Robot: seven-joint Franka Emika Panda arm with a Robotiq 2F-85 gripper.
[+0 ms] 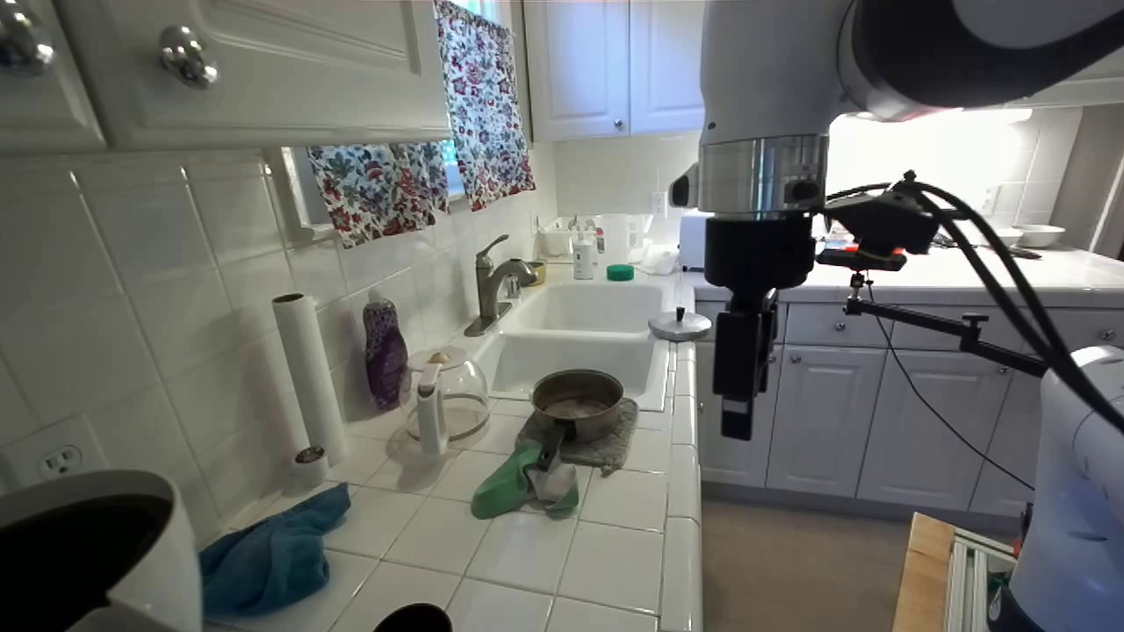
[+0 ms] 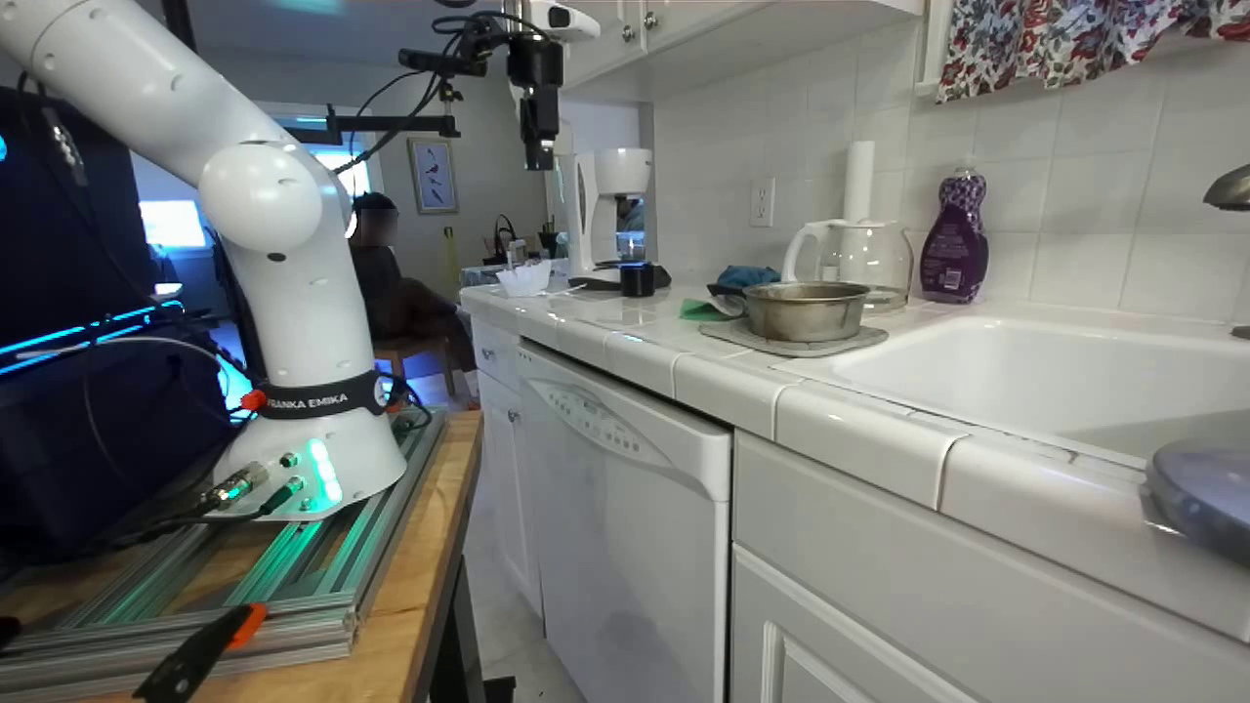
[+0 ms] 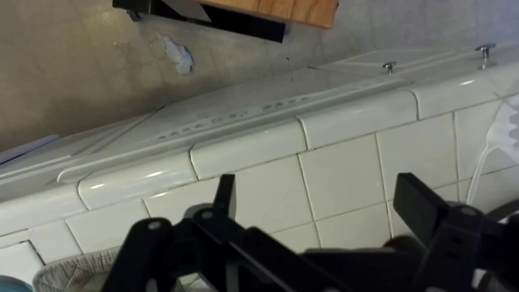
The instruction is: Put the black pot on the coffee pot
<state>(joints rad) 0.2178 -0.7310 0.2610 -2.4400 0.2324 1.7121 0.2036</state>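
The black pot (image 1: 414, 618) is a small black cup cut off by the bottom edge of an exterior view. It stands on the counter beside the coffee maker in an exterior view (image 2: 638, 280). In the wrist view a dark round rim (image 3: 400, 241), seemingly the same pot, shows partly hidden behind the right finger. The coffee pot (image 1: 464, 395) is a clear glass carafe with a white handle, upright against the tiled wall; it also shows in an exterior view (image 2: 884, 256). My gripper (image 3: 314, 190) is open and empty, pointing down in the air high above the counter (image 2: 540, 164) (image 1: 736, 430).
A grey metal pot (image 1: 577, 405) sits on a grey mat (image 1: 620, 443) with green cloth (image 1: 505, 484) by its handle. A purple bottle (image 1: 384, 355), a paper roll (image 1: 309, 377) and a blue cloth (image 1: 272, 562) line the wall. The coffee maker (image 2: 625, 176) and filters (image 2: 525, 279) stand farther along.
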